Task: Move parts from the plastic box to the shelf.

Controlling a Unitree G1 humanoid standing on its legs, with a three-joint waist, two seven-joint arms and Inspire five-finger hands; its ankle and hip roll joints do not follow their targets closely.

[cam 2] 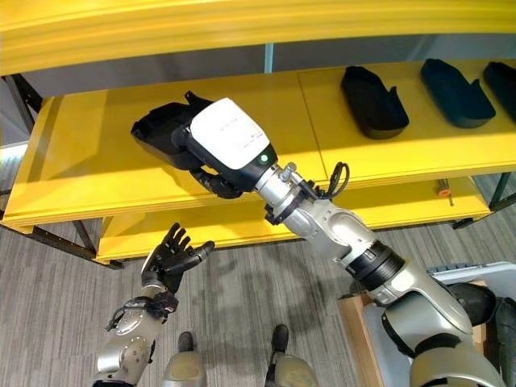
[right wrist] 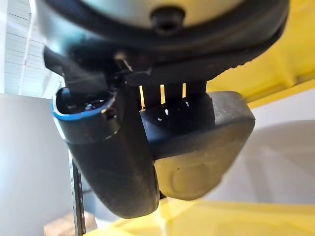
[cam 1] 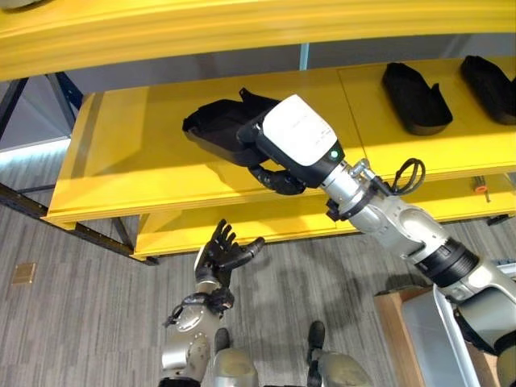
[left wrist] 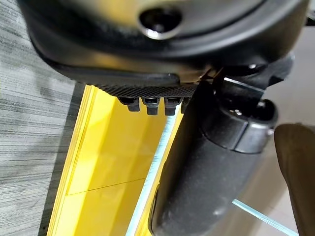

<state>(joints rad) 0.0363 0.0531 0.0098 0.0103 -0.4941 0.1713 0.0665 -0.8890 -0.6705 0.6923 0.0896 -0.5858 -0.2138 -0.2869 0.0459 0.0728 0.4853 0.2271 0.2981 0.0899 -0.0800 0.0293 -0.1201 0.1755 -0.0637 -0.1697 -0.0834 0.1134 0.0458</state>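
Black part (cam 1: 216, 127) gripped by right hand (cam 1: 278, 177) over yellow shelf (cam 1: 121, 161)

Four black moulded parts (cam 2: 165, 129) are on or over the yellow shelf (cam 2: 89, 161) (one at the left held over it by the right hand (cam 2: 216, 179), three in a row at the right). Two hands show; the left hand (cam 2: 171, 256) is lower.

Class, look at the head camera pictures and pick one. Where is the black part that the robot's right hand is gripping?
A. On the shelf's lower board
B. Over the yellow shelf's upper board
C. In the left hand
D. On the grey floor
B: the right hand curls round a black part over the yellow shelf's upper board, while the left hand hangs open below.
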